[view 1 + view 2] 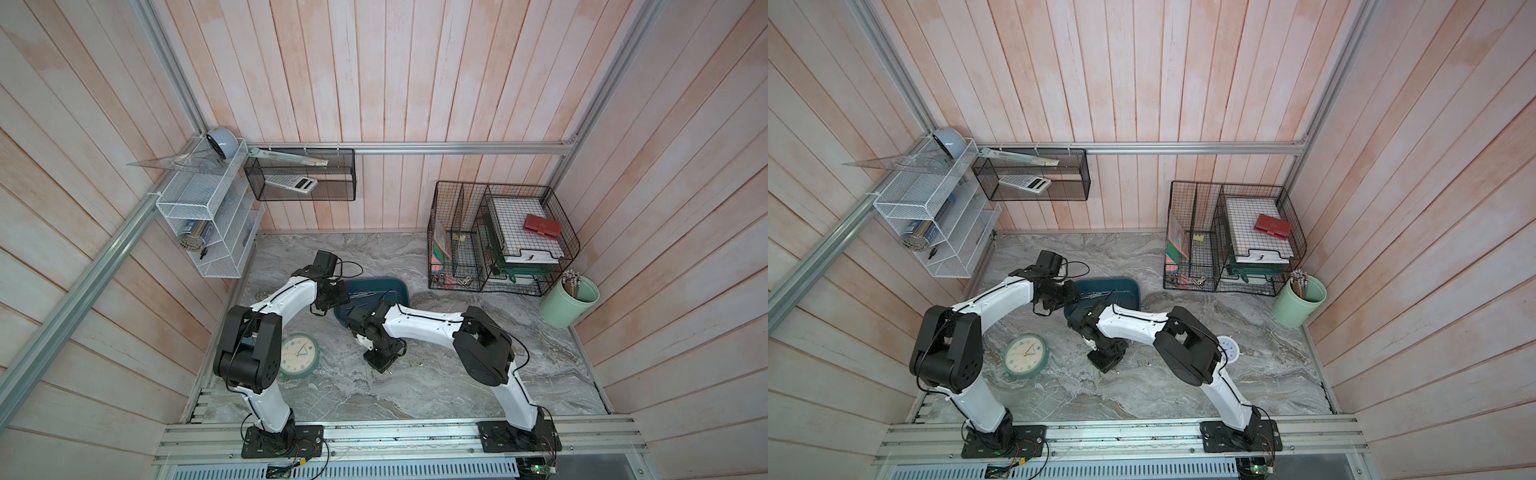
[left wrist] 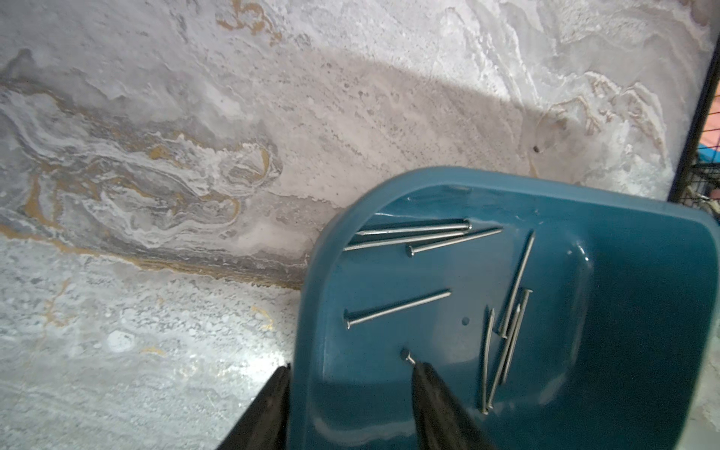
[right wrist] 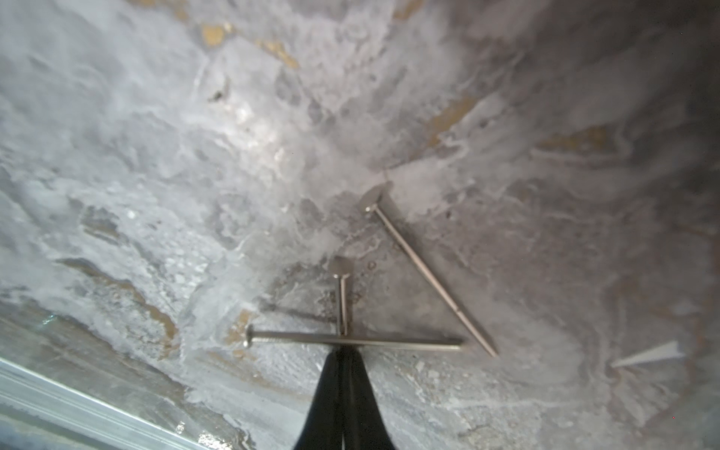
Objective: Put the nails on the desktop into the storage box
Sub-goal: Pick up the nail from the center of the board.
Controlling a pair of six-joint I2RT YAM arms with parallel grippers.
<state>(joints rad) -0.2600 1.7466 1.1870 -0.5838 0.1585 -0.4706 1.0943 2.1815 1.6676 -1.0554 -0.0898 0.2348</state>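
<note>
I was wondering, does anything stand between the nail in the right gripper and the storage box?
No object on the desktop visibly does. The right gripper grips its nail in front of the storage box. The left gripper straddles the box's rim at one end, so that end is occupied.

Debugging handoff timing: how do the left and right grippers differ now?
The left gripper is open, straddling the storage box rim; the right gripper is shut on a nail. Left is at the box; right is over the desktop, beside another loose nail. Both have black fingers.
</note>
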